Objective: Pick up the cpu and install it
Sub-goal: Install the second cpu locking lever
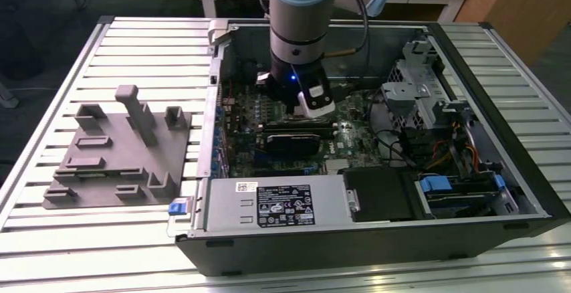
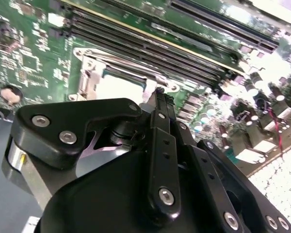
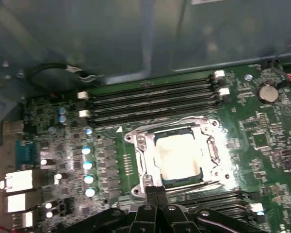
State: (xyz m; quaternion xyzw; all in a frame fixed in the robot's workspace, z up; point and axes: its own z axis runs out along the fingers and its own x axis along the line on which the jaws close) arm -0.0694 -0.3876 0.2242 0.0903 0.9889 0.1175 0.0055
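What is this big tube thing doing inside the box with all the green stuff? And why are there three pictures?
The tube is a robot arm. At its end is a gripper, like a hand; its fingers are pressed together, holding nothing. The box is an open computer case on a slatted table, with a gray plastic fixture beside it. The green part is the motherboard. One picture comes from a camera off the arm. Two come from cameras riding on the arm. The silvery square is the cpu, sitting in its socket just beyond the gripper.

cpu point(image 3: 178, 156): flat, square, silvery-white top
pose: lying level, face up
place: seated inside the metal socket frame point(image 3: 140, 150) on the green motherboard point(image 3: 262, 141)
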